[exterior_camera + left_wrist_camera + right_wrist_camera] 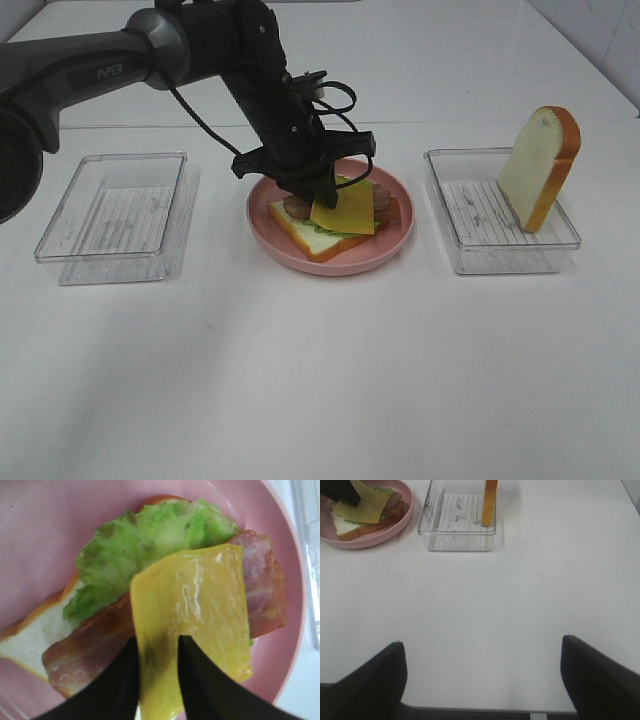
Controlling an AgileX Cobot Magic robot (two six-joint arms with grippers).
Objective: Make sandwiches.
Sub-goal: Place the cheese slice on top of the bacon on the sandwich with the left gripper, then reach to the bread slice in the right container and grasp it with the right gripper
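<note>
Sandwiches are only part built: one open stack lies on the pink plate directly under the left claw. Its base is a pale bread slice with orange-brown crust, carrying green lettuce and brown bacon strips. A yellow cheese slice lies tilted over the bacon, and the left claw is pinching its near edge between both black fingers. The rest of the cheese spreads away from the fingertips across the bacon and lettuce.

A second bread slice stands on edge in a clear tray well out to the side of the left claw, beyond the plate, leaning against the tray's far corner. Another clear tray sits on the opposite side of that claw, apart from the plate.

The right claw is held spread wide above bare white worktop, its two dark fingers far apart with nothing between them. The tray holding the upright bread is ahead of it, and the plate lies further off beside that tray.
</note>
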